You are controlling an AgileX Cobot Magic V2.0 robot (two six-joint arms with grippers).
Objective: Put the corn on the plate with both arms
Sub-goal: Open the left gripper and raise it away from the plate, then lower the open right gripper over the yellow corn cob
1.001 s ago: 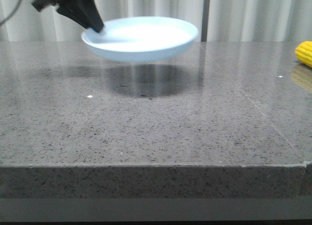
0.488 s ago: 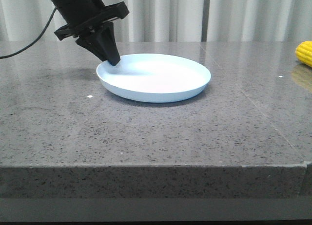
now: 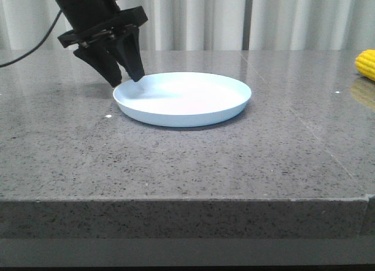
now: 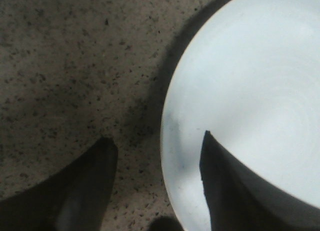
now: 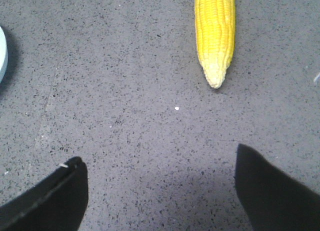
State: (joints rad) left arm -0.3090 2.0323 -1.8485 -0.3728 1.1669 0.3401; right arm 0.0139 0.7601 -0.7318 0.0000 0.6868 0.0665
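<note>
From my front camera the corn (image 3: 365, 64) was cut off by the frame edge, only one end showing, and the right gripper was out of frame entirely. On the right wrist feed the cob's thick end ran off the picture ahead of the right gripper (image 5: 160, 191), and just a sliver of the plate (image 5: 2, 53) showed. On the left wrist feed, one finger (image 4: 240, 191) of the left gripper (image 4: 157, 146) hid part of the plate's rim.

plate (image 3: 193, 109) now down flat on table (image 3: 176, 165); left gripper (image 3: 126, 80) let go, fingers spread astride its rim.
</note>
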